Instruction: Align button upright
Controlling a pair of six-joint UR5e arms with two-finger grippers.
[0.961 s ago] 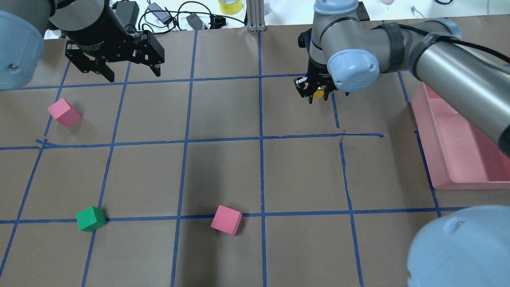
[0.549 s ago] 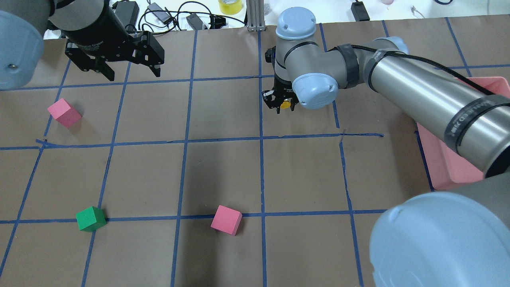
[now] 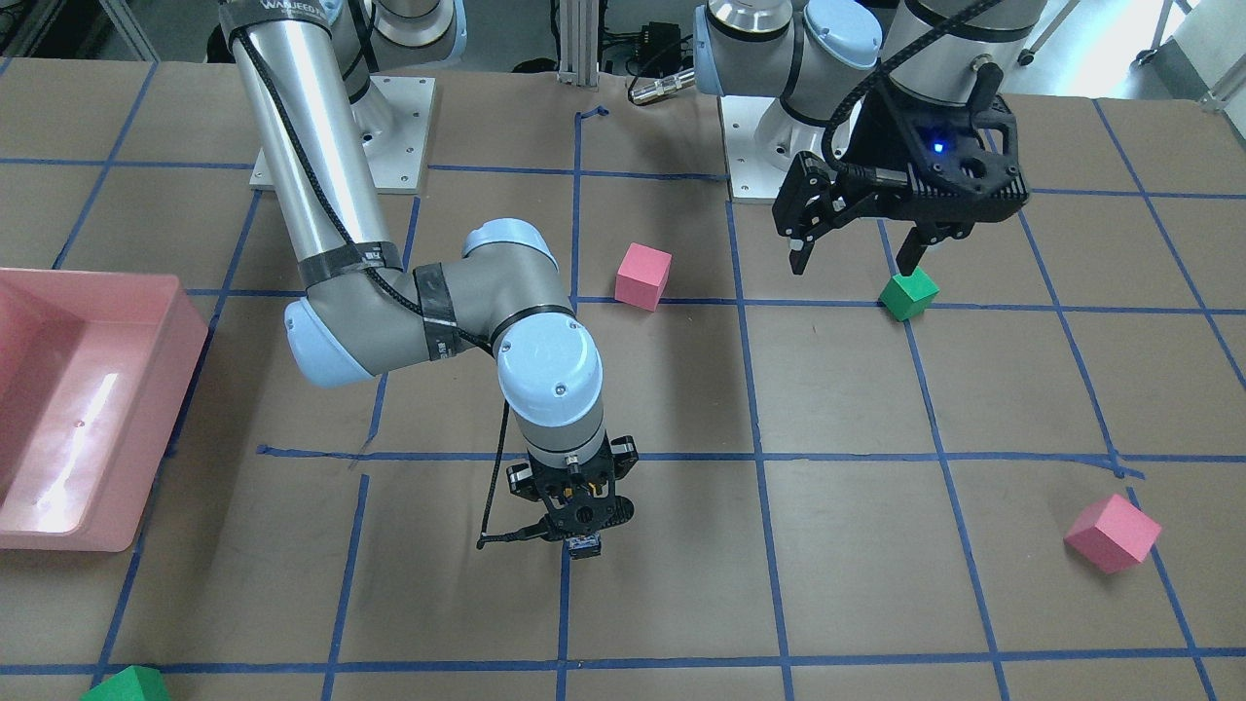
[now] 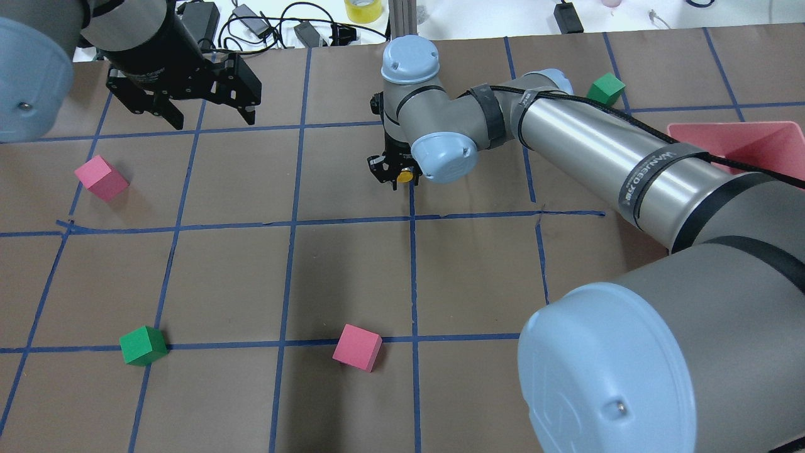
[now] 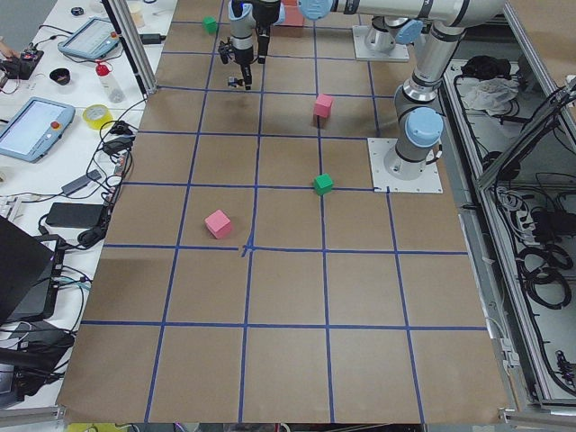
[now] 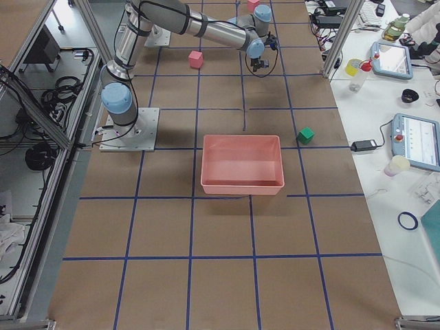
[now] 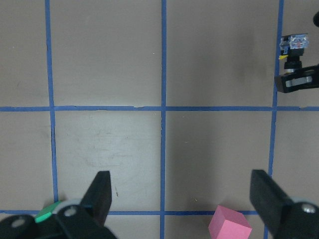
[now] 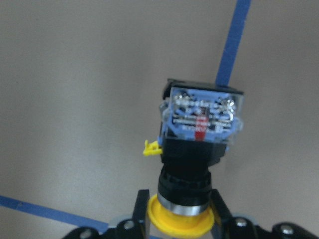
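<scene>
Gripping the button (image 8: 199,149) by its cap end, the right end effector (image 4: 397,176) hangs just above the middle of the overhead view, by the central blue tape line. In the right wrist view its fingers (image 8: 141,205) flank the yellow cap and the black collar. The black body and the clear-faced block base point sideways, level with the desk (image 4: 478,270). So: cap to one side, base to the other, roughly horizontal. Whether the base touches the desk I cannot tell.

In the front-facing view the button (image 3: 584,548) pokes out below the right end effector (image 3: 582,540), low and centre, on a tape line.

The left end effector (image 4: 210,119) sits at the upper left of the overhead view, fingers spread wide, holding nothing, off the desk. Its own camera sees both fingers (image 7: 102,194) apart, with the button (image 7: 293,47) small in the upper right corner.

Elsewhere in the overhead view:
- pink cube (image 4: 101,177), left edge
- green cube (image 4: 143,345), lower left
- second pink cube (image 4: 357,346), low centre
- second green cube (image 4: 606,88), upper right
- pink bin (image 6: 242,188), mid-frame in the right side view, well apart from the button
</scene>
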